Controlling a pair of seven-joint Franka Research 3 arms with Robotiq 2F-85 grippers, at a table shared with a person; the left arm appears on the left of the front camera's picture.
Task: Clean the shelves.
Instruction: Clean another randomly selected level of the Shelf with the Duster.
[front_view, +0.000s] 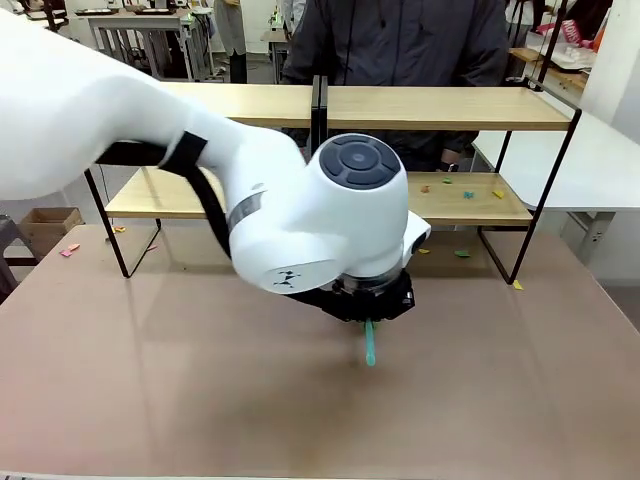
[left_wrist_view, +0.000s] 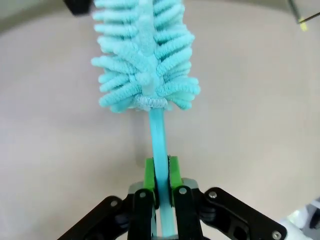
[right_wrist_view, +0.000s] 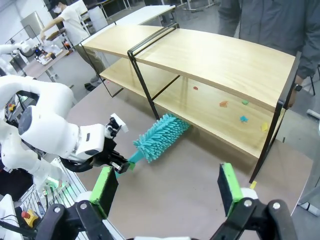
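The shelves (front_view: 440, 108) stand across the far side of the table, two wooden boards in a black frame. Several small coloured scraps (front_view: 468, 195) lie on the lower board's right section, also in the right wrist view as scraps (right_wrist_view: 243, 119). My left gripper (left_wrist_view: 161, 180) is shut on the thin handle of a teal fluffy duster (left_wrist_view: 145, 55). The duster (right_wrist_view: 160, 136) lies low over the table, its head reaching toward the lower board's front edge. From the front, the left gripper (front_view: 370, 300) sits under the arm's wrist, the handle end poking out. My right gripper (right_wrist_view: 167, 187) hangs high above, open, holding nothing.
A person (front_view: 400, 40) stands behind the shelves. Loose scraps (front_view: 462, 253) lie on the brown table (front_view: 150, 380) near the frame's right legs, and one scrap (front_view: 70, 250) at the far left. A cardboard box (front_view: 45, 225) sits on the floor at left.
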